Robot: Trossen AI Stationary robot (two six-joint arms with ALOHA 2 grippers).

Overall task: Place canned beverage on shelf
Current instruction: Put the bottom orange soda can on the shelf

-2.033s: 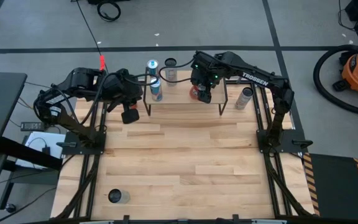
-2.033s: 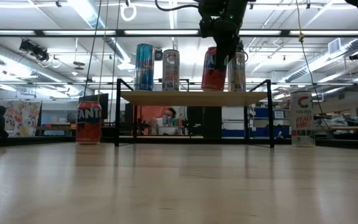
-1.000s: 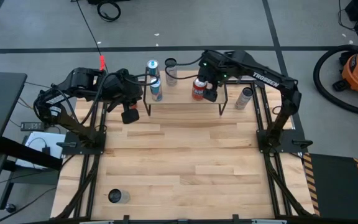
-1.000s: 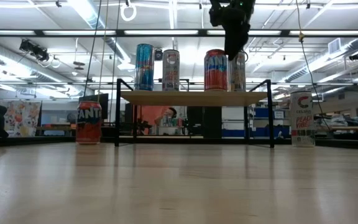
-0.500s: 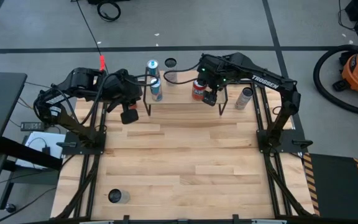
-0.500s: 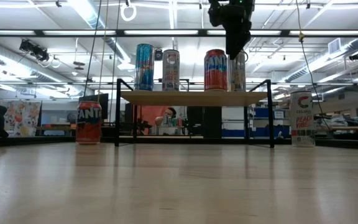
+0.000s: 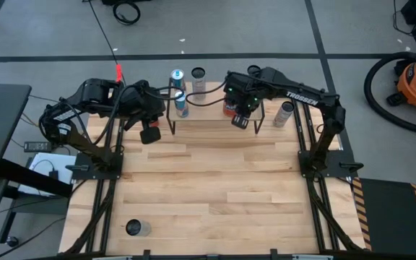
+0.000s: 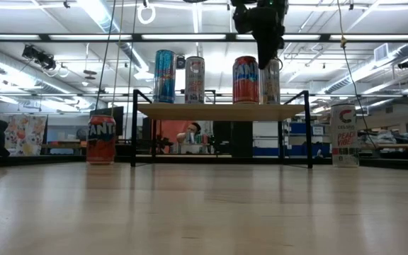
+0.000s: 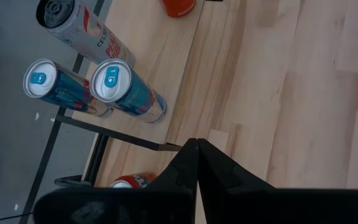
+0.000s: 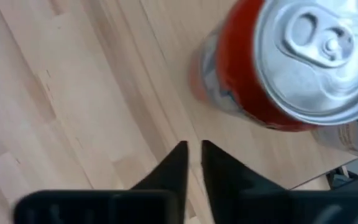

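Observation:
The shelf [image 8: 222,111] stands at the table's far side and carries several upright cans. Among them is a red canned beverage [image 7: 229,107] [image 8: 246,79], resting on its base toward the shelf's right end. My right gripper [image 7: 240,121] [image 8: 262,62] hangs shut above the shelf's near edge, just beside this can and clear of it. The right wrist view shows the can's silver top [image 10: 309,56] off to one side of the gripper [image 10: 194,149]. My left gripper [image 7: 150,135] [image 9: 196,146] waits shut in the air, left of the shelf.
A blue can [image 8: 164,76] and a silver can [image 8: 194,79] stand on the shelf's left half. An orange Fanta can [image 8: 101,139] stands on the table left of the shelf, a white can [image 7: 285,114] to its right, and another can [image 7: 136,228] near the front left corner.
My right gripper has drawn back from the red can toward the table's near edge, and its fingers have shut on nothing. The red can has stayed upright on the shelf.

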